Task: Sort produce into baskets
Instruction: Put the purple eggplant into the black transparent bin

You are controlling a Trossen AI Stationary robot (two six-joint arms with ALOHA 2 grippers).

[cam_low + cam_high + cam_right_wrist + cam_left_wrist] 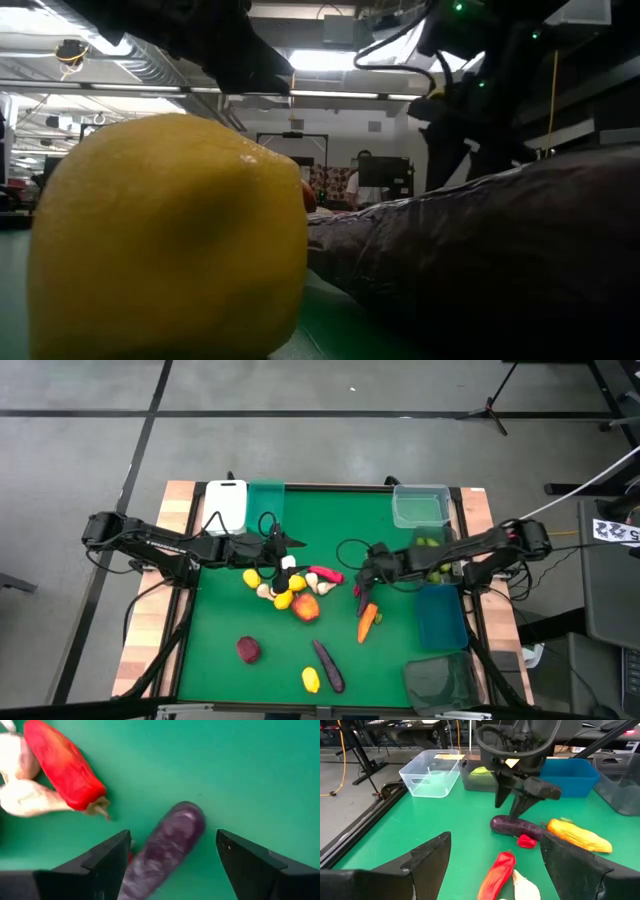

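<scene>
Six bins stood along the table (pixel 220 690) edges: a white bin (pixel 227 503) and a teal bin (pixel 266 500) at the far left, both seemingly holding nothing that could be made out, a clear bin (pixel 420 505) at the far right, a dark grey bin (pixel 437 555) just nearer with green produce inside, then a blue bin (pixel 441 615), and another clear-grey bin (pixel 440 682) at the near right corner. Most of the produce lay on the green mat: a cluster of lemons, garlic and an apple (pixel 306 608) in the middle, a red chili (pixel 326 574) beside it, a carrot (pixel 367 622) to the right, a dark red fruit (pixel 248 649), a lemon (pixel 311 680) and an eggplant (pixel 328 665) nearer. The right claw (pixel 362 590) hung with its fingers spread wide over a second eggplant (pixel 162 847), straddling it without gripping, the chili just beside. The left claw (pixel 290 543) hovered wide apart and empty at the far side of the cluster, above the chili and a garlic bulb (pixel 526 886).
</scene>
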